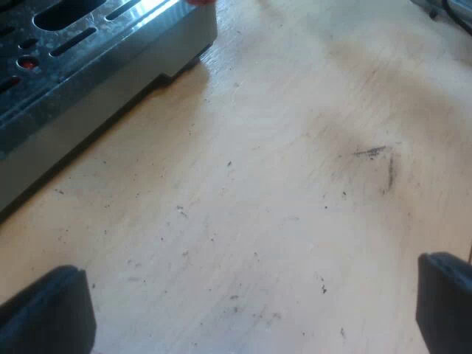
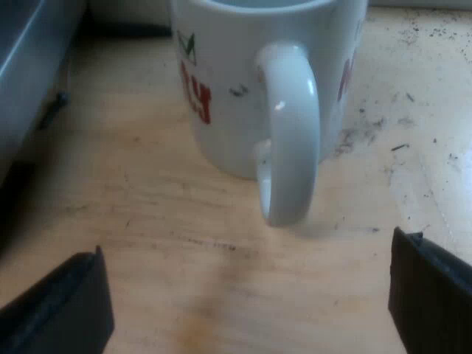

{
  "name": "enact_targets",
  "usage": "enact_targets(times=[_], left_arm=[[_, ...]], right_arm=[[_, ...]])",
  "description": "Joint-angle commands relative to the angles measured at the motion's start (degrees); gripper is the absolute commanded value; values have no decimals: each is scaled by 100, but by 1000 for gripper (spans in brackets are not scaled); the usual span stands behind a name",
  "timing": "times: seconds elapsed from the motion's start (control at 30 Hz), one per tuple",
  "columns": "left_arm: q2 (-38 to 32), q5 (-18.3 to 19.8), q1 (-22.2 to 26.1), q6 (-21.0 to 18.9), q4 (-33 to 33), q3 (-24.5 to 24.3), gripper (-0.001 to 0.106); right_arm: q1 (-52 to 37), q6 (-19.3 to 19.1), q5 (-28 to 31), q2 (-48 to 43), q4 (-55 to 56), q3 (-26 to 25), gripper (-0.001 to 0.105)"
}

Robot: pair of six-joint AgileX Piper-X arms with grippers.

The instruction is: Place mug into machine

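The white mug (image 2: 221, 88) with red and green letters stands upright on the wooden table (image 2: 184, 243). It is not in the machine. Its handle (image 2: 291, 133) points toward the right gripper (image 2: 251, 306). This gripper's two black fingers (image 2: 66, 310) are wide apart and hold nothing. They are near the mug but do not touch it. Little dark crumbs (image 2: 369, 129) lie on the table just beside the mug. The left gripper (image 1: 247, 310) hangs over a bare part of the table. Its fingers (image 1: 48, 313) are wide apart too, with nothing between them. Near it sits the grey espresso machine (image 1: 110, 81). The machine's shiny metal tray (image 1: 140, 15) has long slots in it.
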Motion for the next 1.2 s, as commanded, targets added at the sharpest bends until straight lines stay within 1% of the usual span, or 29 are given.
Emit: enact_targets(times=[0.03, 0.07, 0.2, 0.33, 0.4, 0.57, 0.73, 0.83, 0.87, 0.9, 0.93, 1.03, 1.07, 1.1, 1.13, 1.2], left_arm=[[-15, 75, -28, 32, -88, -18, 91], [-15, 75, -28, 32, -88, -18, 91], [-15, 75, -28, 32, -88, -18, 91], [-15, 40, -28, 32, -88, -18, 91], [-15, -73, -28, 32, -88, -18, 91], [-15, -515, -28, 32, -88, -18, 91], [-15, -681, -28, 32, -128, -18, 91], [-15, -750, -28, 32, -258, -18, 91], [-15, -747, -28, 32, -360, -18, 91], [-15, -747, -28, 32, -443, -18, 91], [-15, -747, -28, 32, -480, -18, 91], [-15, -747, -28, 32, -599, -18, 91], [-15, -747, -28, 32, -624, -18, 91], [-15, -747, -28, 32, -642, -18, 91], [-15, -747, -28, 32, -649, -18, 91], [-15, -747, -28, 32, -700, -18, 91]], right_arm=[[16, 140, 217, 408, -614, -3, 79], [16, 194, 217, 620, -836, -3, 79], [16, 200, 217, 1428, -1591, -28, 79], [16, 200, 217, 1895, -1934, -117, 79], [16, 200, 217, 2201, -2084, -242, 79], [16, 200, 217, 2842, -2334, -580, 79], [16, 200, 217, 3245, -2343, -895, 79], [16, 200, 217, 3444, -2343, -1099, 79], [16, 224, 217, 3514, -2343, -1166, 77], [16, 287, 217, 3563, -2343, -1204, 73], [16, 315, 217, 3574, -2343, -1214, 71], [16, 356, 217, 3603, -2343, -1230, 53], [16, 356, 217, 3603, -2307, -1230, 45], [16, 356, 217, 3603, -2307, -1230, 43], [16, 356, 217, 3603, -2302, -1230, 36], [16, 356, 217, 3603, -2306, -1230, 13]])
